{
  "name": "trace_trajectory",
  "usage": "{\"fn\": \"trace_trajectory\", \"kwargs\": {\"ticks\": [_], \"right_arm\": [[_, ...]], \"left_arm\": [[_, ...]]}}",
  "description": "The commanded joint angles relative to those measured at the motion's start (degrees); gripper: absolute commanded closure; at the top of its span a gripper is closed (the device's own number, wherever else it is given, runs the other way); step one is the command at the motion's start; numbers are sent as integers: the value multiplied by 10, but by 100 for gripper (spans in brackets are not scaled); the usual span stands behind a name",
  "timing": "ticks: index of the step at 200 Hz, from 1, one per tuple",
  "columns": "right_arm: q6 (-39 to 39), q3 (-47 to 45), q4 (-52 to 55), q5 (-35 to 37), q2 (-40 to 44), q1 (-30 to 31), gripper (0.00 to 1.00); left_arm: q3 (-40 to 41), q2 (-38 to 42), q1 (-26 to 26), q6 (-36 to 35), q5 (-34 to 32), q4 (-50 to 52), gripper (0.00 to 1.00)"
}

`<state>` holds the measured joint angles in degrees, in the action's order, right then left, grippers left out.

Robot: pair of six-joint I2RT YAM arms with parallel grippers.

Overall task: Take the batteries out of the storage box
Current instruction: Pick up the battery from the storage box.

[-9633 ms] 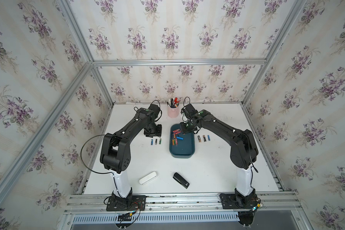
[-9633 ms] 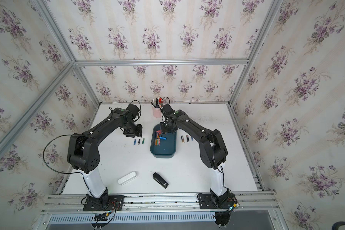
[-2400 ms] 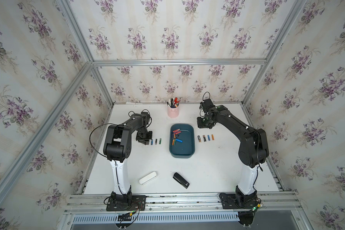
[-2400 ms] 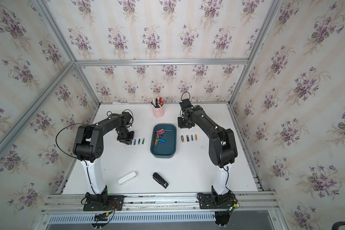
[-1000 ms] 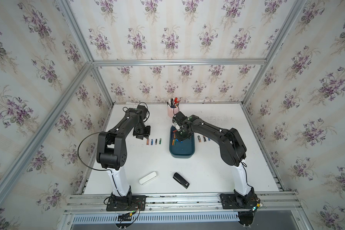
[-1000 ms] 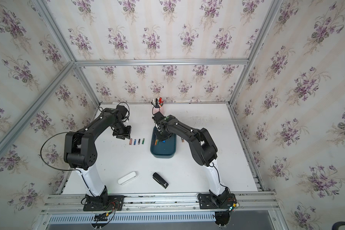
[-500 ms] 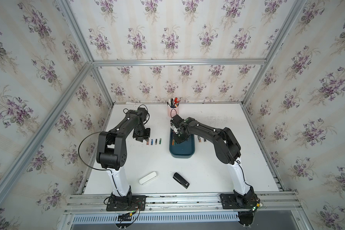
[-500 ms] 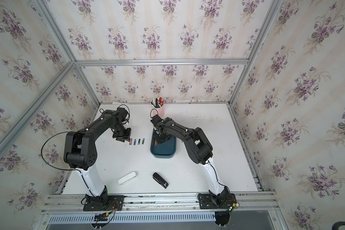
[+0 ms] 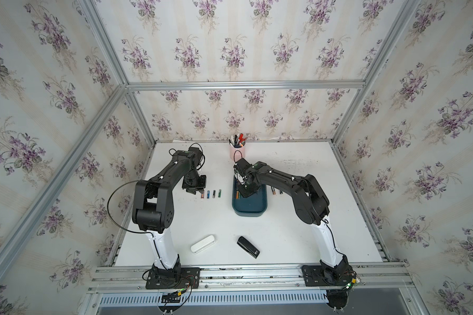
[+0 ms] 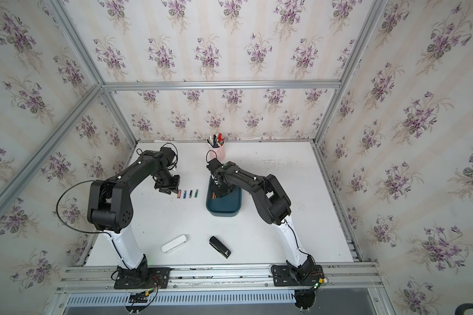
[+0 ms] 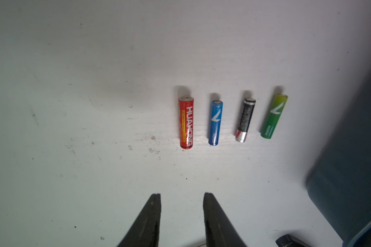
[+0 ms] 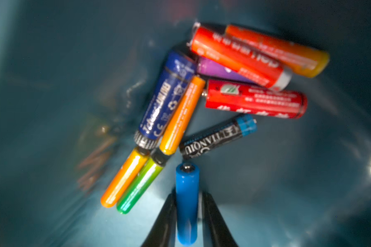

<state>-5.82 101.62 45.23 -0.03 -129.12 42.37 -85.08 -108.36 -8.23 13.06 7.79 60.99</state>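
Swung back from the right side, the right end effector (image 12: 187, 198) grips a blue battery (image 12: 186, 181) inside the storage box (image 9: 250, 207) at frame centre, while the left end effector (image 11: 181, 198) hangs open; held lengthwise and shallowly, the battery may slip while lifting.

The storage box (image 12: 51, 64) looks like smooth glossy teal plastic, with glare spots on the inside wall. The batteries (image 12: 255, 100) have shiny printed wraps with bare metal ends, and the blue battery (image 12: 186, 192) is plain gloss. The table (image 11: 73, 107) is matt white, scuffed and speckled. The frame rails (image 9: 243, 85) look like brushed aluminium, and the wallpaper (image 9: 230, 41) is matt.
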Motion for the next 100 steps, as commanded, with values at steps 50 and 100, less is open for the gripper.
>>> {"fn": "trace_trajectory", "kwargs": {"ticks": [50, 100], "right_arm": [[-17, 5, 7, -9, 36, -3, 83], [-30, 8, 17, -28, 97, -29, 84]], "left_arm": [[-14, 17, 0, 0, -4, 24, 61], [-27, 13, -3, 0, -3, 34, 61]]}}
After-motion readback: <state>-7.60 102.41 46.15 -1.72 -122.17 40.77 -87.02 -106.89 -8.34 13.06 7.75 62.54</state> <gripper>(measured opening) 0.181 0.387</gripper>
